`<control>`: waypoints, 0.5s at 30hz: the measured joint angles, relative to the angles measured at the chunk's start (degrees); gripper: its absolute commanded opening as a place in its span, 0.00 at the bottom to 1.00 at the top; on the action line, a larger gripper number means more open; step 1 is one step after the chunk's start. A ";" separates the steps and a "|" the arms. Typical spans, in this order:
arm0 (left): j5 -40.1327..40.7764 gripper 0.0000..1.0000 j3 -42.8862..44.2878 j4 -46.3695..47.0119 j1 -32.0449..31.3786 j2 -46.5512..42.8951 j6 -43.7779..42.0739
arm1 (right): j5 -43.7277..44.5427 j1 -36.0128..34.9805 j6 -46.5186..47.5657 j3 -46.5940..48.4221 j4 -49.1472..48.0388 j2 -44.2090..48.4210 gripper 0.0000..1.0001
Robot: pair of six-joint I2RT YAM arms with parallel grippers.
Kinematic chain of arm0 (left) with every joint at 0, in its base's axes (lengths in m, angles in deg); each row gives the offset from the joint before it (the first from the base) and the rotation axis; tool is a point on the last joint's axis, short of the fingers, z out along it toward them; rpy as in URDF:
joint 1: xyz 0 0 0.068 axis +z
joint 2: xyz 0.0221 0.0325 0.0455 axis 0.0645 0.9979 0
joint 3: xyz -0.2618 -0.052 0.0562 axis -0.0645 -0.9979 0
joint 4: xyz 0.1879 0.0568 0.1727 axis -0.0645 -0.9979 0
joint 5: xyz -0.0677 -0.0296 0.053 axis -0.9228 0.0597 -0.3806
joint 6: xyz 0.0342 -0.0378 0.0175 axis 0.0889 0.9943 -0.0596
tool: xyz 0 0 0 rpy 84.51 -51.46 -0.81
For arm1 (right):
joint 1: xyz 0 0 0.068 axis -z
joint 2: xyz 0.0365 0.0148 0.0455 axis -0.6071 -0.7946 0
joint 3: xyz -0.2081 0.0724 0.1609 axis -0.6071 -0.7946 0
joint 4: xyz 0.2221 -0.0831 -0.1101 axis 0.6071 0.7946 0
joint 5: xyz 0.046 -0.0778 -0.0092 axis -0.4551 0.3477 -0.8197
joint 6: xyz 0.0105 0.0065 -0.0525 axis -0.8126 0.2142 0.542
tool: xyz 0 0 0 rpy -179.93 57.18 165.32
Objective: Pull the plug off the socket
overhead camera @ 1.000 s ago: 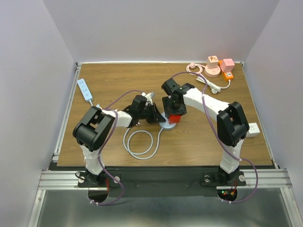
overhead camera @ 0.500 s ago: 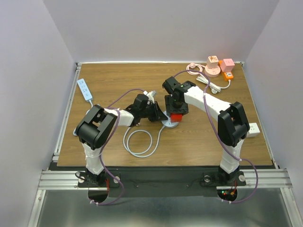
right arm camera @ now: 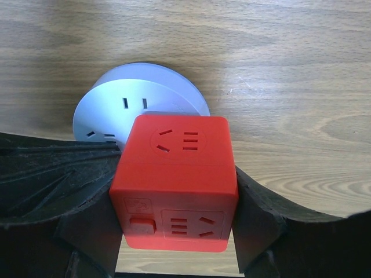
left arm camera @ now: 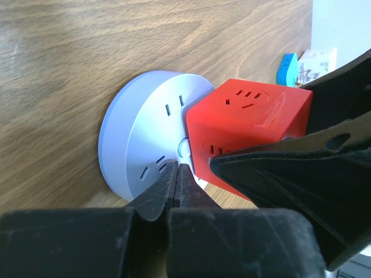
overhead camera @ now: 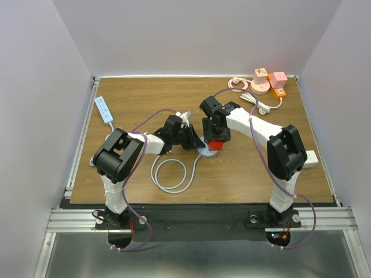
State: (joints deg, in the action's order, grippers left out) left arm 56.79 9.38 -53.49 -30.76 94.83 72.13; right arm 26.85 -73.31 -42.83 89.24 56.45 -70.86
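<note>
Red cube plug (right arm camera: pixel 174 150) sits on the round white socket (left arm camera: pixel 145 139), mid-worktop (overhead camera: pixel 145 98). Right gripper (right arm camera: pixel 177 191) jaws clamp the cube's two sides. Left gripper (left arm camera: pixel 175 174) jaws are fully closed and empty, tips pressing the socket face. Recommended: draw straight off the socket without twisting, left arm bracing it down.

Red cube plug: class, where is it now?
In the top view, mid-table, the red cube plug sits in the right gripper, against the round white socket.

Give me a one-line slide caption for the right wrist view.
Right pincer clamps the red cube plug from both sides at the round white socket on the wooden table.
</note>
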 measured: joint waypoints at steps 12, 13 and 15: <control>-0.57 0.00 6.84 -6.58 -0.26 3.13 -1.03 | -0.50 0.15 -0.24 -0.07 -0.42 -0.42 0.01; -1.09 0.00 7.15 -6.45 -0.20 3.56 -0.92 | -0.48 0.31 -0.26 -0.07 -0.39 -0.48 0.14; -1.29 0.00 7.17 -6.14 -0.20 3.69 -0.87 | -0.37 0.35 -0.24 -0.07 -0.39 -0.48 0.29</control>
State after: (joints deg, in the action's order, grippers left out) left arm 55.50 16.55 -59.63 -30.95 98.52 71.26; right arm 26.48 -72.96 -43.07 89.18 56.06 -71.34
